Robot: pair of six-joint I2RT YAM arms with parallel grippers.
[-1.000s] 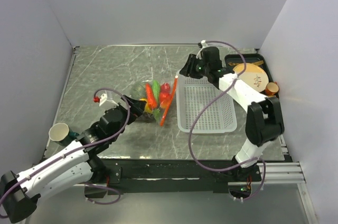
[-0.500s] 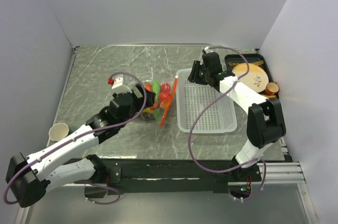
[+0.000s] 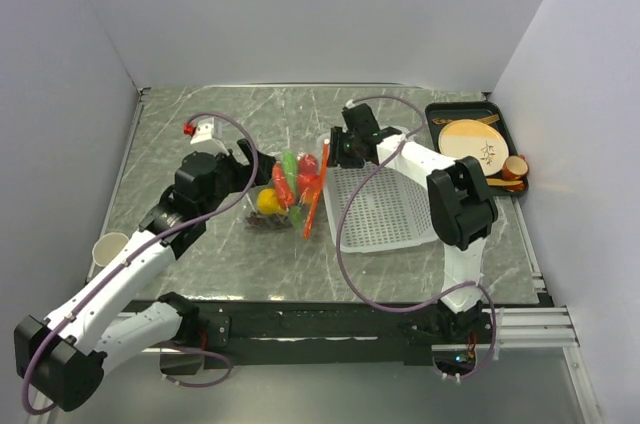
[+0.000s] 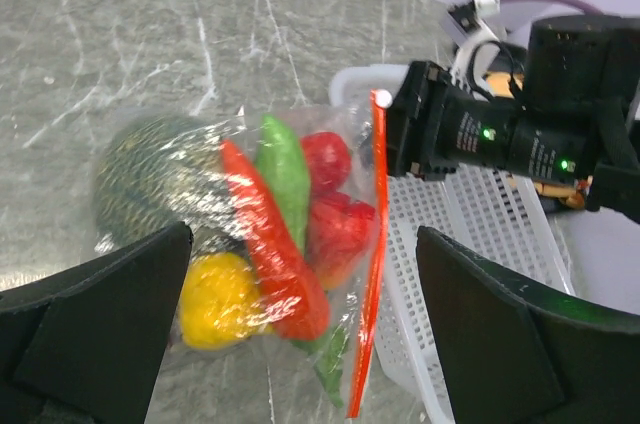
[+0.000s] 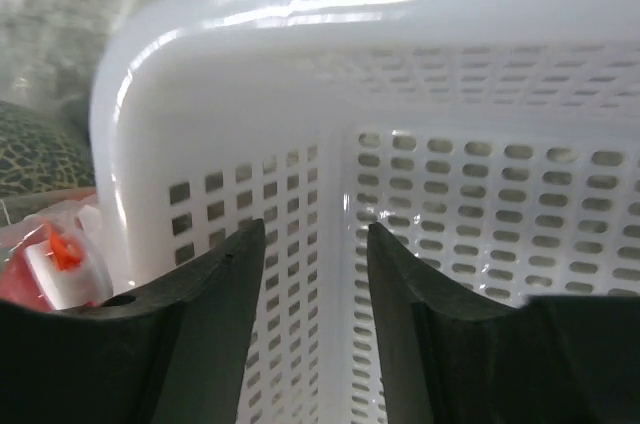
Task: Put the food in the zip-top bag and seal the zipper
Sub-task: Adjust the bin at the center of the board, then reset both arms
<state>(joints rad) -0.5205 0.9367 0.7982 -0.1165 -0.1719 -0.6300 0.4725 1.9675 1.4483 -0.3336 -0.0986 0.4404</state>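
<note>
The zip-top bag (image 3: 282, 199) lies on the marble table with the food inside. In the left wrist view I see a dark green round fruit (image 4: 150, 179), a yellow piece (image 4: 215, 299), a long red piece (image 4: 272, 249), a green piece (image 4: 285, 179) and red tomatoes (image 4: 330, 194). The orange-red zipper (image 4: 372, 244) runs along the bag's right edge, with its white slider (image 4: 381, 97) at the far end. My left gripper (image 3: 258, 176) hovers wide open over the bag's left side. My right gripper (image 3: 330, 151) stands open at the basket's far-left corner, beside the slider (image 5: 65, 264).
A white perforated basket (image 3: 395, 214) sits right of the bag, its corner wall (image 5: 330, 244) straight ahead of my right fingers. A black tray (image 3: 440, 112) at the back right holds a tan disc (image 3: 470, 139) and a small brown cup (image 3: 515, 166). A paper cup (image 3: 108, 247) stands at the left.
My left arm has risen a little above the bag's left side. My right gripper has come down at the basket's far-left corner, its jaws a little wider.
</note>
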